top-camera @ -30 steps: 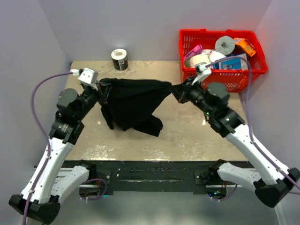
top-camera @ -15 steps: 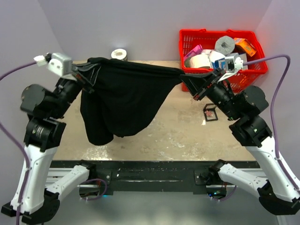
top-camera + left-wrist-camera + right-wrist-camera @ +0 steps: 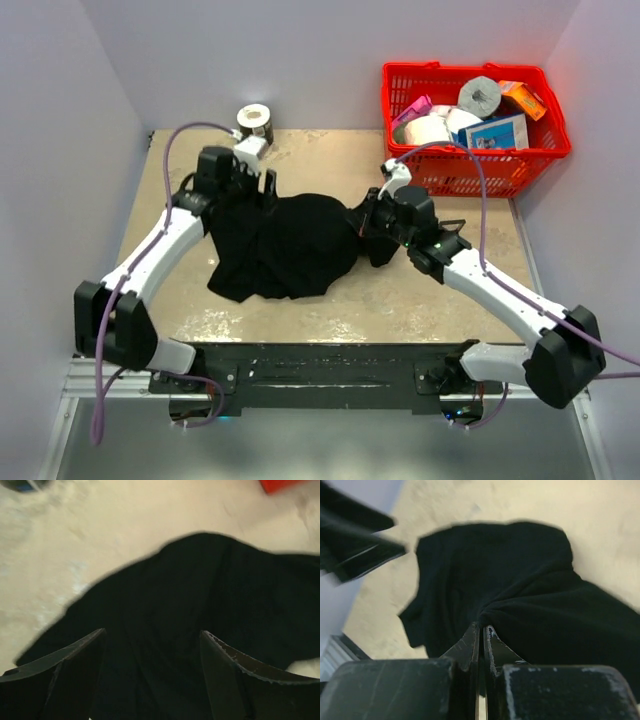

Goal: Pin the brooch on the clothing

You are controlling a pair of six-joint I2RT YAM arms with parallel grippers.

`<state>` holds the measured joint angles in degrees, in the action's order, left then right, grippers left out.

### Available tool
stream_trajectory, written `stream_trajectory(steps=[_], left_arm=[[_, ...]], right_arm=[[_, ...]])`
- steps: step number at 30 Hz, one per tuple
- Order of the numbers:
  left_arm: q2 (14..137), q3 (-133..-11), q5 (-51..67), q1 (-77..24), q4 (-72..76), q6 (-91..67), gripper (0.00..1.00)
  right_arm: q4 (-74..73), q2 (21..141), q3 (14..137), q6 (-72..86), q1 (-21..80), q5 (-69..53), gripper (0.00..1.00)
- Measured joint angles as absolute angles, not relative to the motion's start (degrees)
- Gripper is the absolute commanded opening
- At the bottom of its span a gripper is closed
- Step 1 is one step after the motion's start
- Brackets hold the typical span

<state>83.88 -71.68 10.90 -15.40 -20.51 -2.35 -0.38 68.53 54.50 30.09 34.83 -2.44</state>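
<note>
Lying bunched on the table [image 3: 420, 290] in the top view, the black T-shirt [image 3: 285, 250] has the left gripper [image 3: 262, 188] at its far-left edge and the right gripper [image 3: 366, 222] at its right edge; no brooch shows. Left wrist: jaws spread, empty. Right wrist: jaws pinch a fold, so a one-sided pull could drag the shirt askew.

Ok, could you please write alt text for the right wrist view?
The right gripper, jaws shut, pinches a fold of the black T-shirt, which lies bunched on the beige table.
</note>
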Motion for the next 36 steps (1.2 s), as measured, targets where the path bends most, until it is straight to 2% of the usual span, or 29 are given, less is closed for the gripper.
stream_trajectory(steps=[7,11,21,27,36], left_arm=[[63.7,-50.8,15.0,-20.8,-17.4,-4.4,0.81],[57.3,-42.1,13.8,-23.6,-17.2,-8.4,0.82],[57.0,-32.2,11.1,-26.0,-20.3,-21.5,0.82],[57.8,-28.3,13.1,-26.4,-17.3,-26.0,0.84],[62.7,-27.1,10.6,-26.4,-14.5,-27.5,0.72]], right_arm=[[0.6,71.2,51.3,31.3,34.8,0.5,0.00],[1.1,71.4,52.0,31.3,34.8,2.3,0.00],[1.2,71.7,53.6,31.1,34.7,5.1,0.00],[1.1,71.7,53.6,31.1,34.5,5.1,0.00],[1.1,71.7,53.6,31.1,34.4,5.1,0.00]])
